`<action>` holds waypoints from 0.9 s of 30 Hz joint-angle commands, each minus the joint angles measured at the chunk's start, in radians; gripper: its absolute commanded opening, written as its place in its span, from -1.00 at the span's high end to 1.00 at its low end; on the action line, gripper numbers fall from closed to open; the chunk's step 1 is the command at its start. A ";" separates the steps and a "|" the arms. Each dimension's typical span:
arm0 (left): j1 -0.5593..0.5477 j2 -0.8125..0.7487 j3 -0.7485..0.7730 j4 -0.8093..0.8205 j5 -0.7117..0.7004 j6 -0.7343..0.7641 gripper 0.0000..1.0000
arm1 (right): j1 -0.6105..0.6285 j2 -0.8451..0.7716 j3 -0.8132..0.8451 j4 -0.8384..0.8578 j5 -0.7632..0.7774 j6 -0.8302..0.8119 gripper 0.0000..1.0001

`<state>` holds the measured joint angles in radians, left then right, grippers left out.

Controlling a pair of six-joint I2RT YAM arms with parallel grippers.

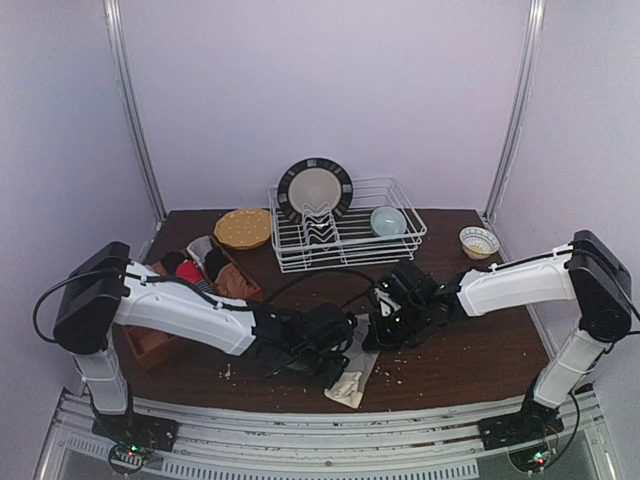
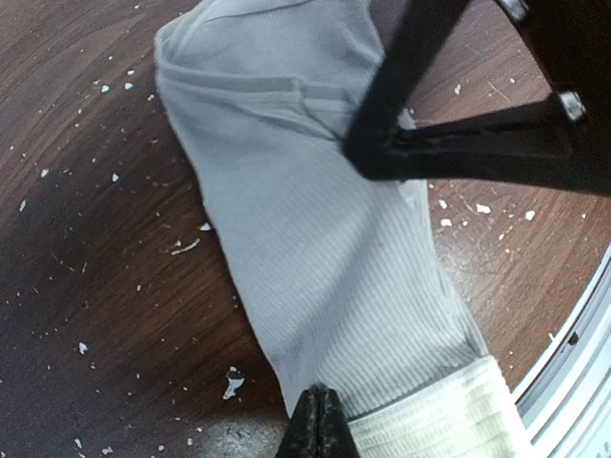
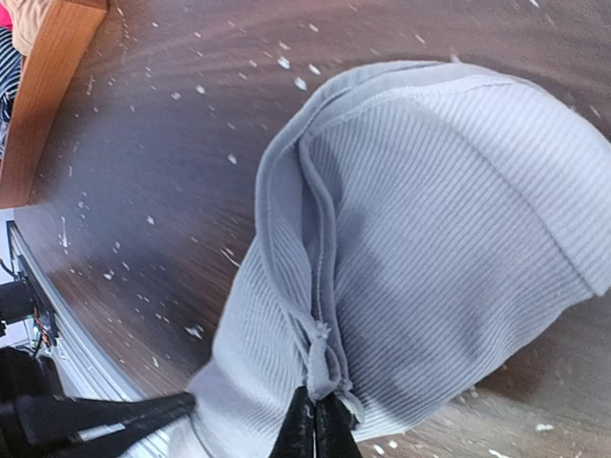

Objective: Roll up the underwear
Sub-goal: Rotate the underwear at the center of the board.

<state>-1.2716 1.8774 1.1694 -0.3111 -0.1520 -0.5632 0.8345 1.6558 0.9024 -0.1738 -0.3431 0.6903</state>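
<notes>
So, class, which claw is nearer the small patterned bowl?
Right. The right claw is near-left of the bowl; the left claw lies farther left.

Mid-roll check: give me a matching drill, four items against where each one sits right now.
Items:
1. grey underwear
2. dark-rimmed plate
3. pale blue bowl
4. patterned bowl

Places:
A. standing upright in the dish rack
B. on the table, right of the rack
C. on the table, in front of the rack
D. lying in the rack's right end

Pairs: 1-C, 2-A, 3-D, 4-B
</notes>
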 commanded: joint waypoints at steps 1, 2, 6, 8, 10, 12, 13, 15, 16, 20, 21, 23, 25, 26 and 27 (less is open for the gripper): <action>-0.003 0.006 0.012 0.029 0.004 0.011 1.00 | -0.009 -0.049 -0.062 0.005 0.027 0.015 1.00; -0.003 0.002 0.008 0.029 0.002 0.010 1.00 | -0.013 -0.053 -0.076 0.009 0.029 0.017 1.00; -0.003 -0.025 -0.006 0.030 -0.001 0.005 1.00 | -0.036 -0.057 -0.135 0.048 0.036 0.022 1.00; -0.003 -0.042 -0.012 0.037 0.000 0.006 1.00 | -0.046 -0.055 -0.164 0.073 0.042 0.017 1.00; -0.003 -0.051 -0.005 0.041 0.007 0.009 1.00 | -0.054 -0.056 -0.197 0.120 0.039 0.015 1.00; -0.003 -0.050 0.013 0.043 0.030 0.021 1.00 | -0.058 -0.055 -0.222 0.155 0.039 0.015 1.00; -0.004 -0.047 0.023 0.046 0.047 0.027 1.00 | -0.059 -0.052 -0.230 0.171 0.040 0.013 1.00; -0.007 -0.038 0.041 0.049 0.060 0.041 1.00 | -0.062 -0.049 -0.249 0.192 0.040 0.011 1.00; -0.010 -0.034 0.051 0.045 0.061 0.046 1.00 | -0.063 -0.046 -0.255 0.199 0.040 0.011 1.00; -0.012 -0.036 0.070 0.044 0.066 0.062 1.00 | -0.066 -0.028 -0.284 0.225 0.042 0.012 1.00; -0.013 -0.039 0.075 0.047 0.074 0.070 1.00 | -0.067 -0.024 -0.292 0.235 0.042 0.014 1.00; -0.017 -0.039 0.097 0.055 0.093 0.091 1.00 | -0.069 -0.015 -0.310 0.261 0.039 0.022 1.00; -0.020 -0.022 0.122 0.062 0.116 0.109 1.00 | -0.070 -0.007 -0.322 0.281 0.033 0.029 1.00; -0.020 -0.007 0.139 0.062 0.133 0.122 1.00 | -0.071 -0.003 -0.326 0.290 0.032 0.032 1.00; -0.020 0.012 0.156 0.059 0.149 0.132 1.00 | -0.071 0.001 -0.328 0.298 0.029 0.035 1.00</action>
<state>-1.2839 1.8629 1.2545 -0.2939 -0.0696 -0.4923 0.7731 1.6016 0.6231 0.1566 -0.3489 0.7132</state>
